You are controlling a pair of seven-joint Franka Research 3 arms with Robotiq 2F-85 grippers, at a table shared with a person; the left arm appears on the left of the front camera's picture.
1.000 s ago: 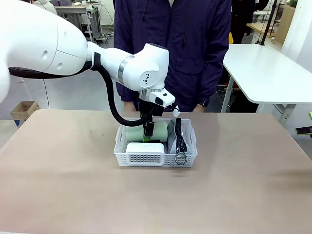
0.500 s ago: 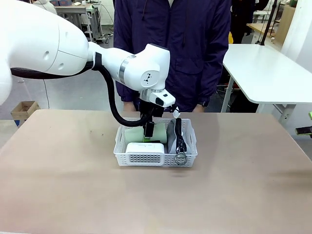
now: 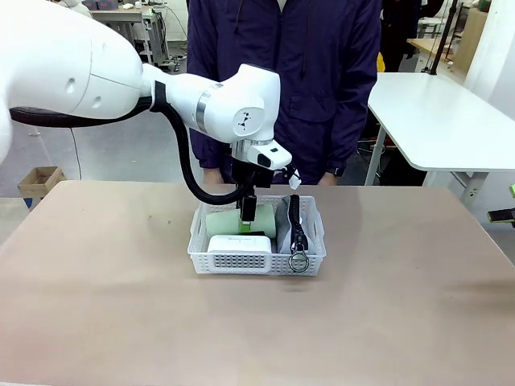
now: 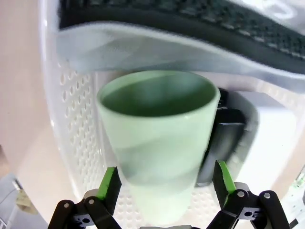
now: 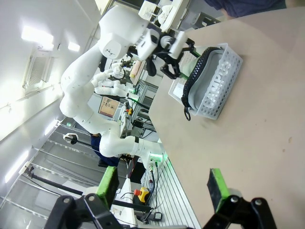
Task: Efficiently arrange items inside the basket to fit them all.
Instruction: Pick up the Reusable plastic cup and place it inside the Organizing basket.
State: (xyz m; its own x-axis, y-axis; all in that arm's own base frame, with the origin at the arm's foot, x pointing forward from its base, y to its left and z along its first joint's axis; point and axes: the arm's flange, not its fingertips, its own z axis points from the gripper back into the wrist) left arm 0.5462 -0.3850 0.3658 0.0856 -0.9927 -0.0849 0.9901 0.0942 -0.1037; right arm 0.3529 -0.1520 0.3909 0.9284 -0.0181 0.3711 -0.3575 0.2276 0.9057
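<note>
The white basket (image 3: pixel 241 262) stands mid-table. Inside it a pale green cup (image 3: pixel 221 220) lies on its side at the back left, with a white clock (image 3: pixel 238 243) in front of it. The grey CAMPUS pouch (image 3: pixel 297 221) stands on edge along the right side. My left gripper (image 3: pixel 245 211) hangs open just above the cup. In the left wrist view the cup (image 4: pixel 157 124) lies between the spread fingers with a gap on each side. Around it are the pouch (image 4: pixel 157 45), a black stapler (image 4: pixel 225 140) and the clock (image 4: pixel 274 138). My right gripper (image 5: pixel 162 186) is open and holds nothing, far from the basket (image 5: pixel 228 78).
A person in a dark jacket (image 3: pixel 282 80) stands at the far edge, directly behind the basket. The brown tabletop (image 3: pixel 121 305) is bare on all sides of the basket. A white table (image 3: pixel 442 121) stands off to the back right.
My left gripper has risen a little above the cup, which stays lying in the basket. The other items have not moved.
</note>
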